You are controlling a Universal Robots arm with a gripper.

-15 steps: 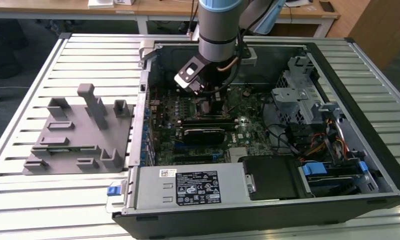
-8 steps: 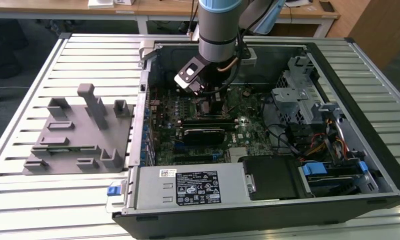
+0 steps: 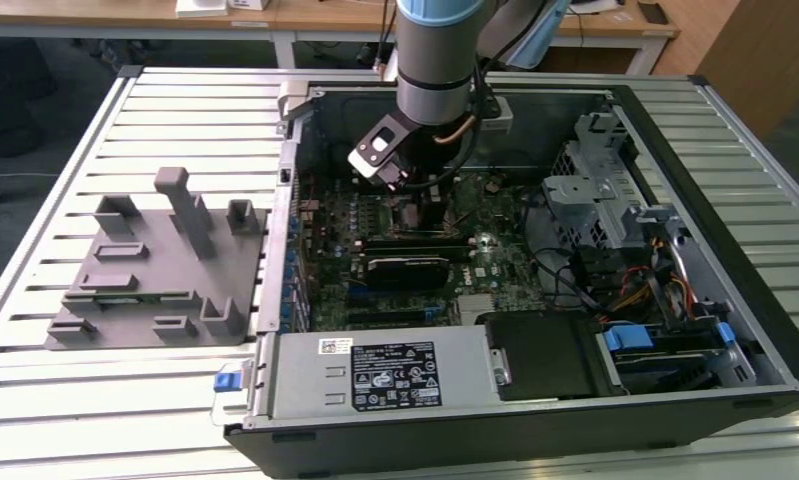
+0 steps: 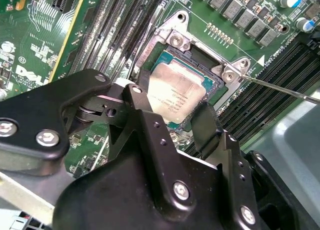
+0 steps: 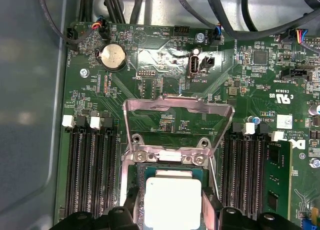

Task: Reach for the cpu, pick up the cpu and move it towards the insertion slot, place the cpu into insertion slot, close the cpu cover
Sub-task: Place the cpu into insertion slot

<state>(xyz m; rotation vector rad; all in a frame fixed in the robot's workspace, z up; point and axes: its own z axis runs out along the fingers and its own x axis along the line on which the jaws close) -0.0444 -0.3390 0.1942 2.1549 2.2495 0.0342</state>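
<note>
Gripper (image 4: 172,107) poised over the insertion slot (image 4: 197,53): the cpu (image 5: 170,190) lies flat inside the slot, so reach, carry and placement look done, or nearly so. The jaws stand one on each side of the chip; whether they pinch it cannot be told. The cpu cover (image 5: 177,103) stands raised at the slot's hinged edge — closing it remains.

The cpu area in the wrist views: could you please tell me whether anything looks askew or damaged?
Nothing stands out. The cpu lines up square with the insertion slot, and the cpu cover stands hinged open at its edge, not yet closed.
</note>
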